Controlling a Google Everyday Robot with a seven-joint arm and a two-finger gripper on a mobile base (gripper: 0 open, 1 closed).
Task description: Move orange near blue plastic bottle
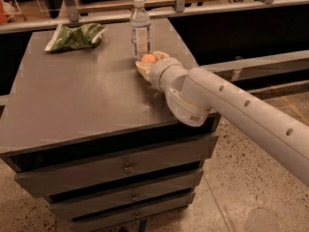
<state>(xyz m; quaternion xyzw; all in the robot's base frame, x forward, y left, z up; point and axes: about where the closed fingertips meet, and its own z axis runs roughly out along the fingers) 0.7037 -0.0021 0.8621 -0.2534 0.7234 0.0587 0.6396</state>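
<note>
The orange (pixel 148 59) is a small round fruit sitting between the cream fingers of my gripper (pixel 149 63), low over the grey cabinet top (pixel 82 95). The blue plastic bottle (pixel 140 29), clear with a white cap and pale label, stands upright just behind and left of the orange, almost touching it. My white arm reaches in from the lower right and hides the gripper's rear part.
A green snack bag (pixel 76 36) lies at the back left of the cabinet top. The cabinet has several drawers (pixel 126 167) in front. A rail and dark shelving run behind. Speckled floor lies to the right.
</note>
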